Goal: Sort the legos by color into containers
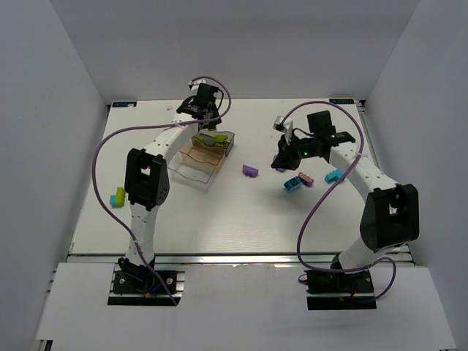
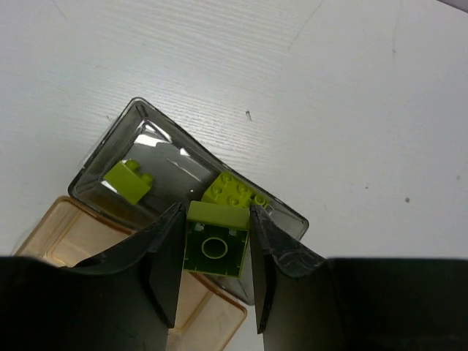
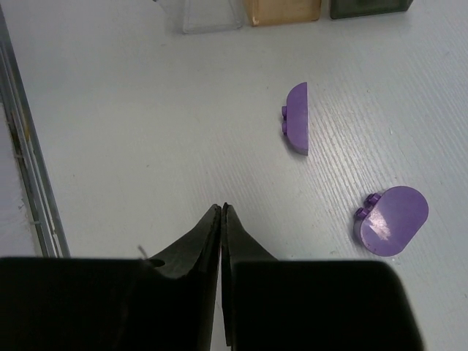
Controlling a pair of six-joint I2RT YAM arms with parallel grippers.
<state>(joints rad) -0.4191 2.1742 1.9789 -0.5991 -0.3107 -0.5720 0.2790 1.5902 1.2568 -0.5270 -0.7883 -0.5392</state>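
Note:
My left gripper [image 2: 216, 212] is shut on a lime green lego [image 2: 213, 247] and holds it above the smoky grey tray [image 2: 110, 157]. Two lime legos [image 2: 128, 180] [image 2: 234, 191] lie in that tray. In the top view the left gripper [image 1: 207, 121] hangs over the grey tray [image 1: 228, 136], with the orange tray [image 1: 191, 151] and the clear tray [image 1: 183, 172] adjoining. My right gripper [image 3: 221, 208] is shut and empty, raised over the table, and also shows in the top view [image 1: 281, 162]. One purple lego lies to its left and one beneath it.
A purple lego [image 1: 251, 171] lies mid-table. Two cyan legos [image 1: 292, 183] [image 1: 333, 175] and a pinkish one [image 1: 307, 178] lie under the right arm. A cyan and a lime lego [image 1: 117, 197] sit at the far left. White walls enclose the table.

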